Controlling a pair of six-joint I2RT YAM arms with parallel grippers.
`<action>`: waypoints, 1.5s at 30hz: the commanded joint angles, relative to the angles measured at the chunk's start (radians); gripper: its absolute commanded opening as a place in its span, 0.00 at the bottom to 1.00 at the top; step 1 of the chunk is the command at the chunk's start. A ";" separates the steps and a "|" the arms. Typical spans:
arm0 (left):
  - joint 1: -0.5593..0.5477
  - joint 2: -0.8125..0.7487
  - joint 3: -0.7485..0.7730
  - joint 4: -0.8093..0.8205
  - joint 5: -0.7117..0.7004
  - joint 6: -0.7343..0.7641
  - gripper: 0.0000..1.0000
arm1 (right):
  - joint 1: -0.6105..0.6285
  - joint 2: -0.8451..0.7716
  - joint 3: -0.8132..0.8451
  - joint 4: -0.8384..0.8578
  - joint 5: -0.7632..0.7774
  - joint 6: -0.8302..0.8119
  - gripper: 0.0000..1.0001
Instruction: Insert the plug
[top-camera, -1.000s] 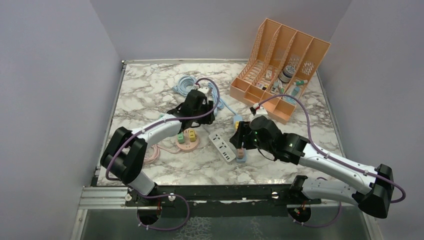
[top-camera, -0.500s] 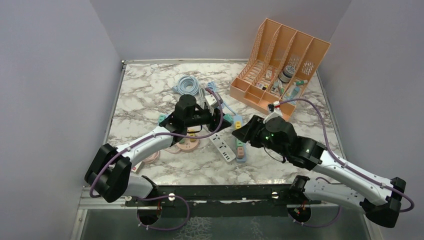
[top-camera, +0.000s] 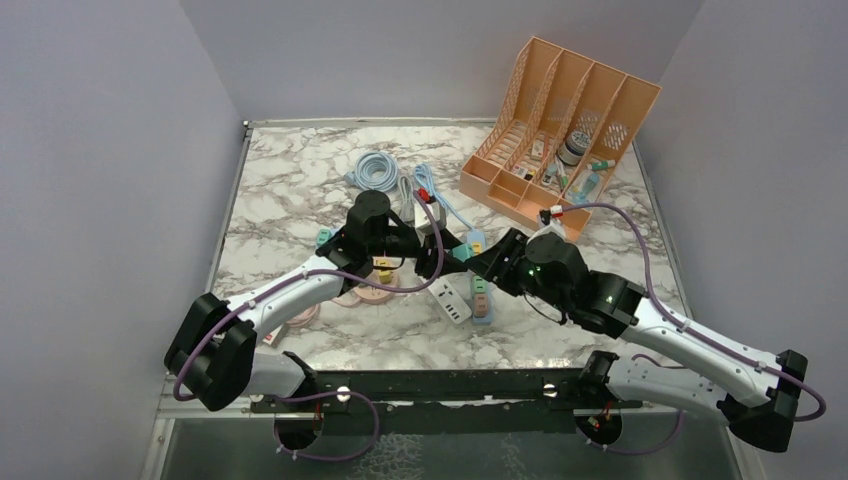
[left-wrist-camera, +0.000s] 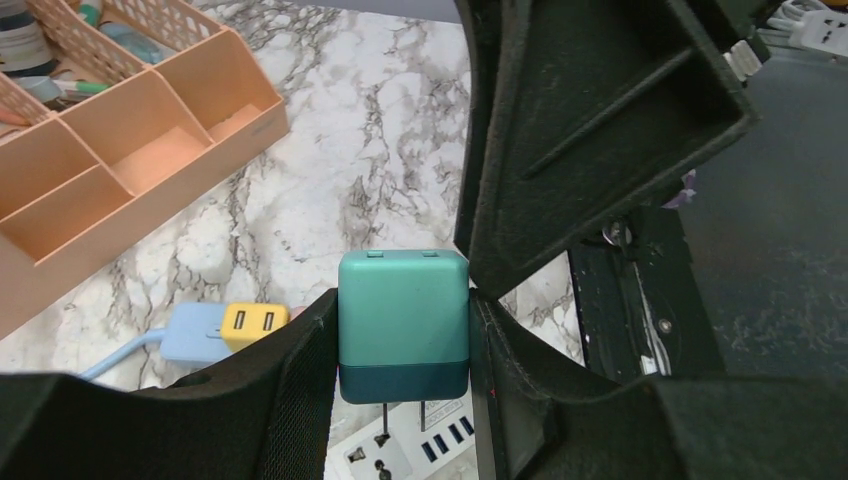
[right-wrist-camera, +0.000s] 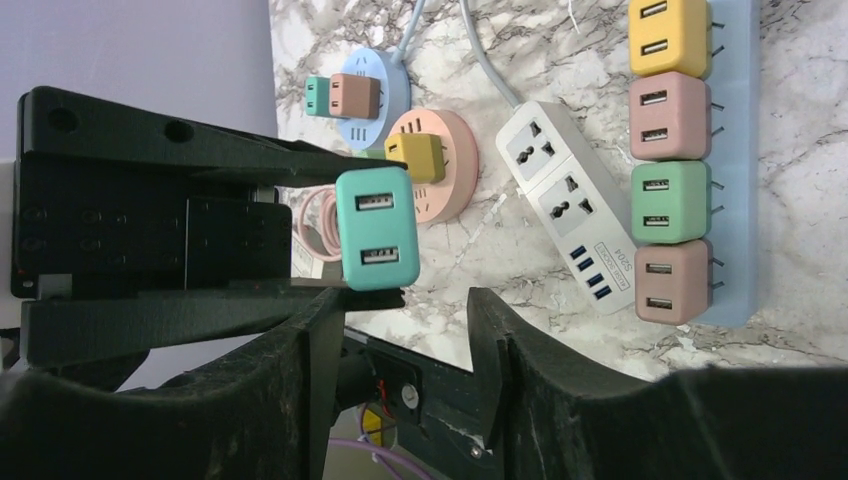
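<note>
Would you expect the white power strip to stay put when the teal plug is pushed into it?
Probably not: the white power strip lies loose on the glossy marble table, so a slanted push from the teal plug may skid it. Its hard-looking casing likely won't flex.

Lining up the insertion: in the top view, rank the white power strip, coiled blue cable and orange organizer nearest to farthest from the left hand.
1. The white power strip, just below the left hand in view.
2. The coiled blue cable, toward the back left.
3. The orange organizer, back right corner.
</note>
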 joint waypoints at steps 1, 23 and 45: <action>-0.005 -0.021 -0.013 0.031 0.115 0.021 0.26 | 0.000 0.004 0.017 0.023 0.042 0.035 0.46; -0.008 -0.087 -0.021 0.020 0.106 0.006 0.49 | 0.001 0.020 -0.005 0.116 -0.112 -0.065 0.18; -0.007 -0.539 0.048 -0.512 -1.125 -0.265 0.93 | -0.012 0.342 0.118 0.236 -0.097 -0.842 0.14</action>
